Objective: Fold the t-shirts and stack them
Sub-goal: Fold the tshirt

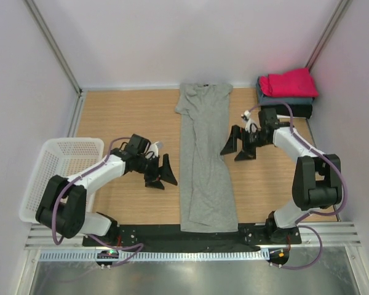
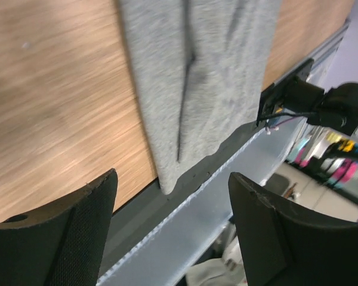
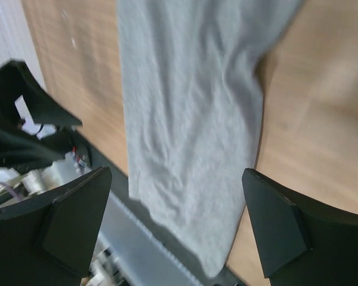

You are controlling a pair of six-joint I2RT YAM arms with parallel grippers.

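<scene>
Top external view: grey t-shirt (image 1: 204, 169) lies folded lengthwise between left gripper (image 1: 165, 174) and right gripper (image 1: 235, 149), both spread, empty

Left hand (image 1: 162, 174), right hand (image 1: 237, 149): agape.

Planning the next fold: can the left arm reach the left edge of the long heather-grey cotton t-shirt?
Probably yes: the open left gripper hovers just beside the heather-grey t-shirt, with only wooden table between.
</scene>
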